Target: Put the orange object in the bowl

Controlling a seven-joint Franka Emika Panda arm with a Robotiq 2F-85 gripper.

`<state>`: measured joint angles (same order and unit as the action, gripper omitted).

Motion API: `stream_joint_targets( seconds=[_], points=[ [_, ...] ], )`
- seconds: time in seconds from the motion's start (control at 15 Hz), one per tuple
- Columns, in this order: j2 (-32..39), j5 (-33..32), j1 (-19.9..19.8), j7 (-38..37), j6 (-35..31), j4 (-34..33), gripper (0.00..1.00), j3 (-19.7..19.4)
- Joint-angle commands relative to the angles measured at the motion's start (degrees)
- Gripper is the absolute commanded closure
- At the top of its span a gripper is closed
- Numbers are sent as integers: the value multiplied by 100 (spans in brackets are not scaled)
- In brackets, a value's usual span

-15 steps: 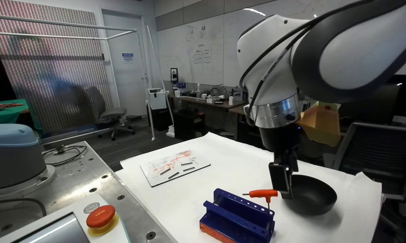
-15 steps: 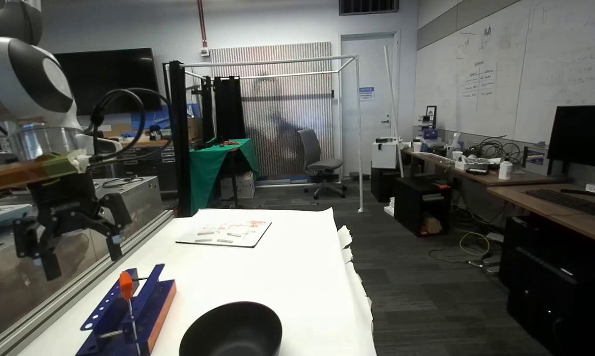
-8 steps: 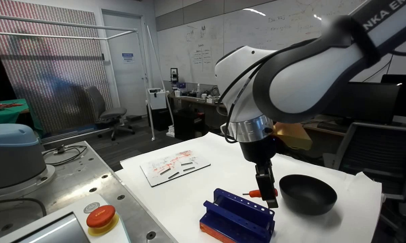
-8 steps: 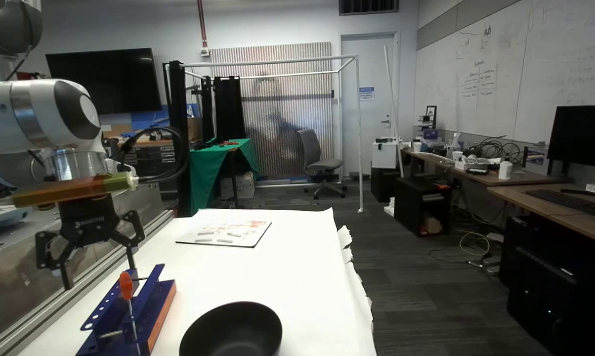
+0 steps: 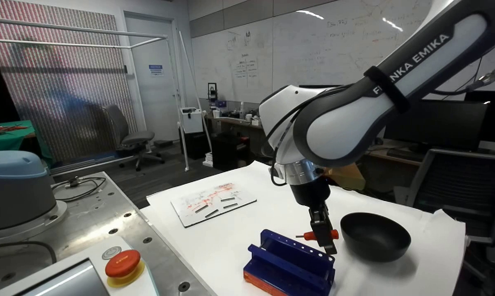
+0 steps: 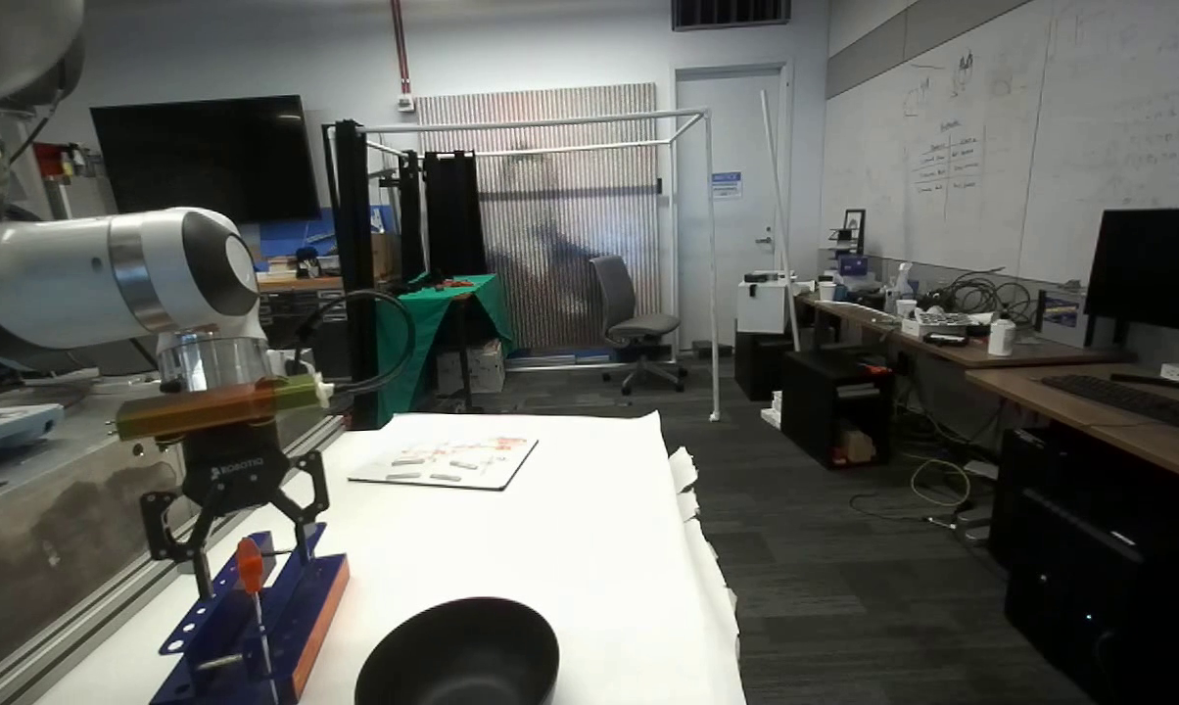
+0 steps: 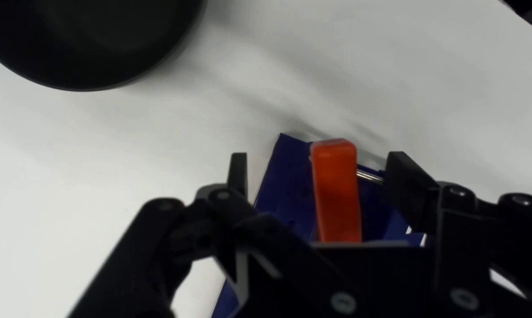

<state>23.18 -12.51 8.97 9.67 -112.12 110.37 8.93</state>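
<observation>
Parted and gripping nothing, the claw (image 6: 254,573) seemed to be placed astride the orange object (image 7: 336,194), which was seen in the gap between the fingers (image 7: 238,170), nearer the one on the wrist view's right; no contact was shown, and how deep the fingertips stood could not be told. The object's long axis was set crosswise to the line joining them, so a squeeze across its narrow width was judged feasible after slight centring. Its blunt end was pointed out from beneath the claw, toward the bowl's (image 7: 89,44) side, clear of the fingers; its thin metal tip (image 5: 299,236) was pointed the opposite way, its shaft (image 6: 264,636) down to the blue rack (image 5: 290,267) beneath the claw.
</observation>
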Motion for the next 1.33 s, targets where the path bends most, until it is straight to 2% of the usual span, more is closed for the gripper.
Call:
stream_joint_targets(
  seconds=[0.0, 0.4, 0.47, 0.53, 1.0, 1.13, 1.27],
  points=[
    [175, -40, 21, 205, 185, -326, 51, -42],
    [-48, -20, -12, 421, 208, -261, 95, -23],
    [-109, -45, -1, 421, 211, -241, 97, -26],
    [-254, -84, 12, 432, 214, -173, 92, -23],
    [-1412, -285, 152, 145, 652, 169, 92, 36],
    [-1651, -614, 236, -524, 1147, 87, 92, -37],
    [-1774, -921, 172, -998, 1149, 150, 91, -73]
  ],
)
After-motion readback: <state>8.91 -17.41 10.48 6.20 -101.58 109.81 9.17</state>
